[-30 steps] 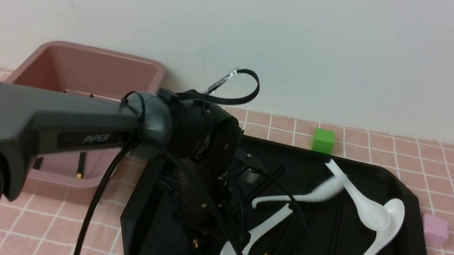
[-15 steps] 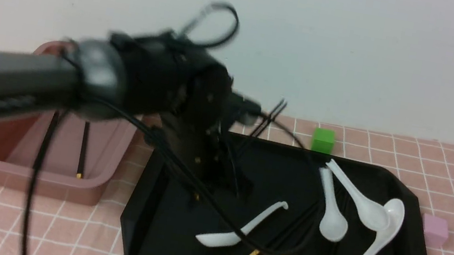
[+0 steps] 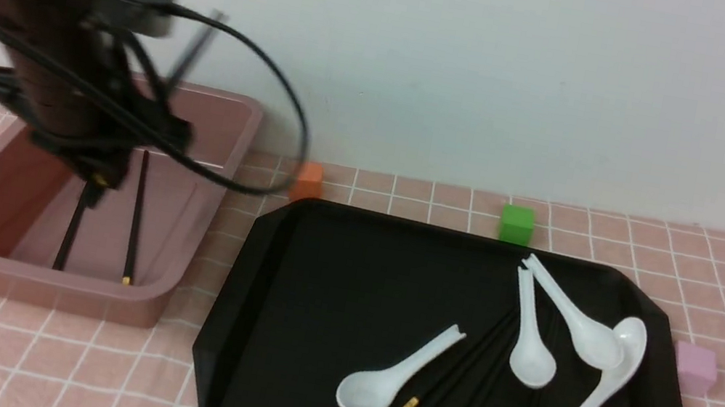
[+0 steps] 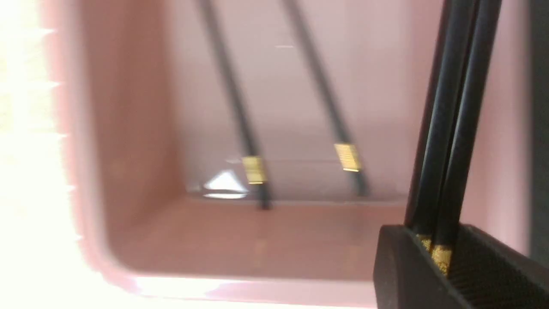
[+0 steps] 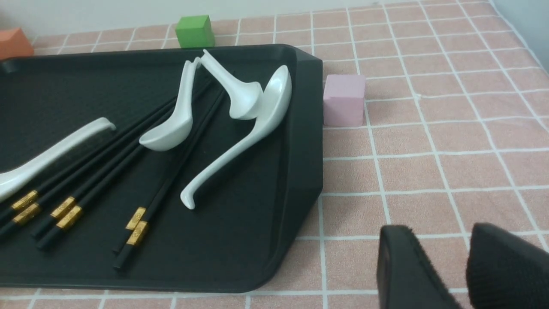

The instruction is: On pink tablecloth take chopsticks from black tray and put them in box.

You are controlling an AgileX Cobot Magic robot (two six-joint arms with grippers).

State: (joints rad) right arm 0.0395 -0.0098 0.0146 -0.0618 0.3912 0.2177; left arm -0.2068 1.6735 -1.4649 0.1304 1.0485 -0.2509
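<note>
Front view, clock read with 12 at the far side. Left gripper (image 4: 434, 240) was closed narrowly on two black chopsticks (image 4: 446, 128), gripped side by side near their gold bands. I judged this the carry into the pink-brown plastic bin (image 3: 81, 302), which sat at about 10 o'clock from the black tray (image 3: 298, 281). Two chopsticks (image 3: 137, 217) already lay inside the bin; six chopsticks (image 5: 158, 193) remained in the tray, gold-banded ends towards 6 o'clock, on the pink gridded tablecloth (image 3: 50, 350).

Risks, my estimate: a release too high could make the pair bounce or splay. The long slim ends stood well proud of the jaws, so lowering off-centre could knock them against the bin's rim and twist them in the grip. For later pairs, the white soup spoon (image 3: 533, 361) resting across some of the sticks could drag or roll with them.

Pose: left arm (image 3: 32, 23) reached in from 10 o'clock, hand angled down over the bin, its payload tilted, slim ends up towards 1 o'clock. Outline was blurred; exact clearance above the rim I could not tell. Right gripper (image 5: 441, 246) was parted, with nothing between its fingers, near the cloth beyond the tray's 4 o'clock side.
</note>
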